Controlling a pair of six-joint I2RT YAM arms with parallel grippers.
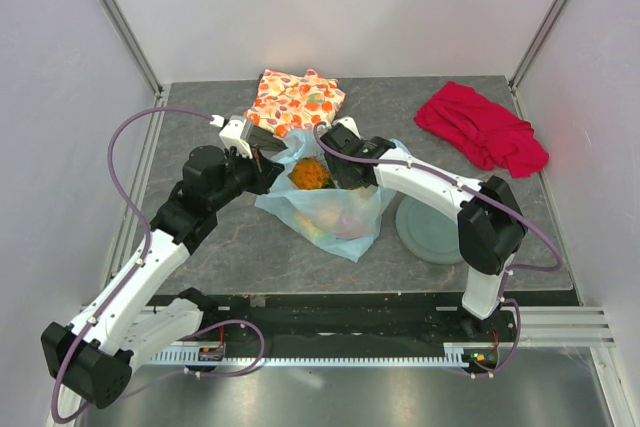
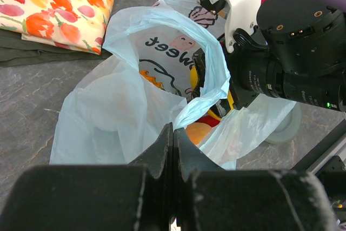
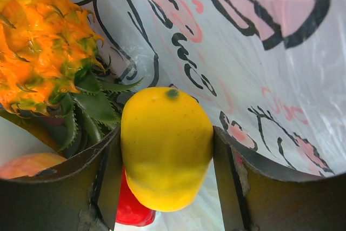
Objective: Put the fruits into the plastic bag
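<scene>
Where the plastic bag (image 1: 335, 217) lies at the middle of the desk (image 1: 220, 247), bare grey surface shows on its left and toward the near edge. Its far side lies just beside the folded floral cloth (image 1: 296, 97). A grey-green plate (image 1: 425, 232) sits just right of the bag, partly under my right forearm. A crumpled red cloth (image 1: 482, 129) lies well apart at the far right corner.

Inside the bag, room is tight. The printed wall stands close behind my right gripper (image 3: 165, 133). The pineapple (image 3: 38, 41) crowds that gripper's left side, its leaves reaching down behind the finger. A peach (image 3: 27, 165) shows low on the left, and a red pepper-like piece (image 3: 132, 209) lies just beneath.

My right gripper is partly spread and clamps a yellow mango (image 3: 165, 155) between both fingers, inside the bag's mouth. My left gripper (image 2: 173, 133) is pinched fully together on the bag's rim. A fold of the thin blue film is caught at its fingertips, and it holds that edge on the bag's left side.
</scene>
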